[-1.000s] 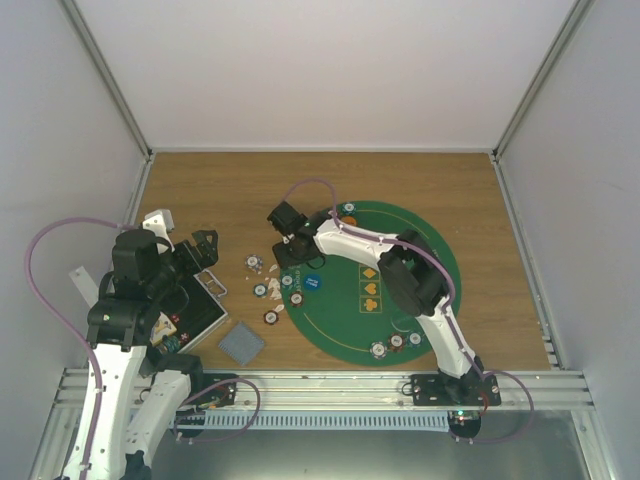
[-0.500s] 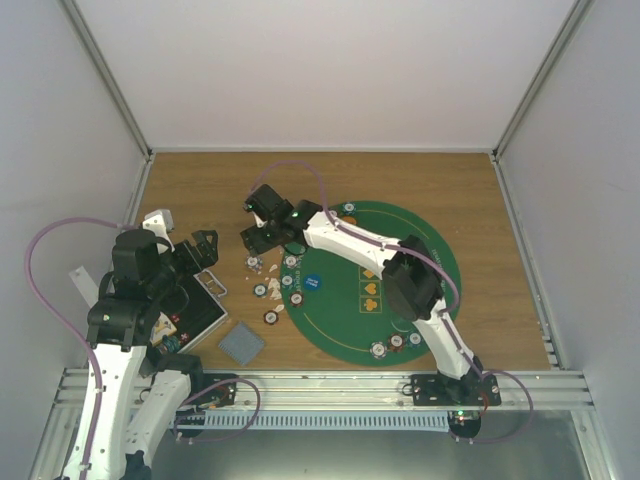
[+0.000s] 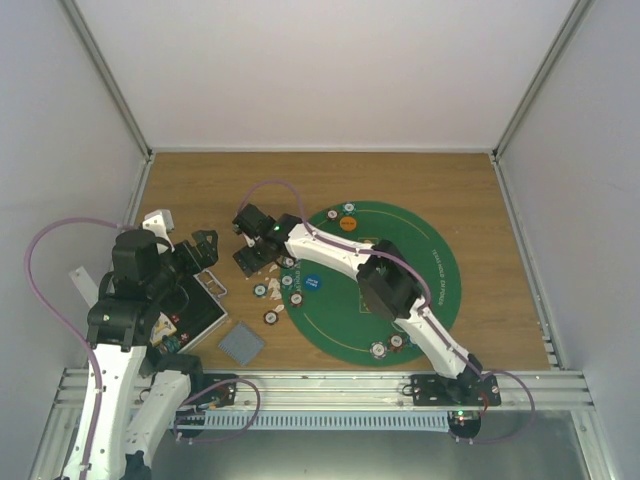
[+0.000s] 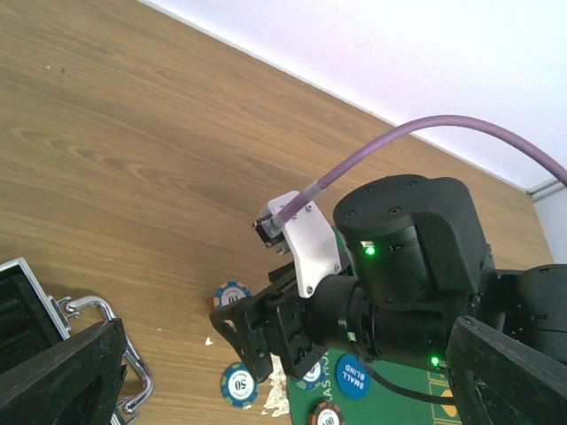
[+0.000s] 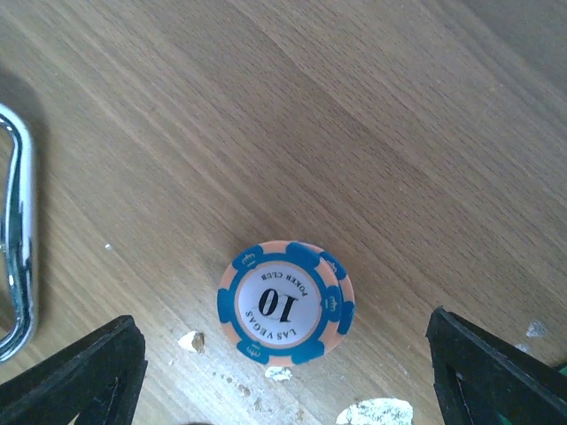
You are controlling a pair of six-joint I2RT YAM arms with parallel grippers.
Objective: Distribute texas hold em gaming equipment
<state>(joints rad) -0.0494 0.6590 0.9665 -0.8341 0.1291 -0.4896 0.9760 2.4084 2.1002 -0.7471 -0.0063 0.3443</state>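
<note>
poker chip lies untouched below wide-open right claw.

The back strip of the brown wooden worktop is bare, so there is lots of room there. Left of the middle, the right claw stands wide over a blue-and-peach round poker chip, with bare wood on each side. A shiny metal handle and the black case block the lower left.
</note>
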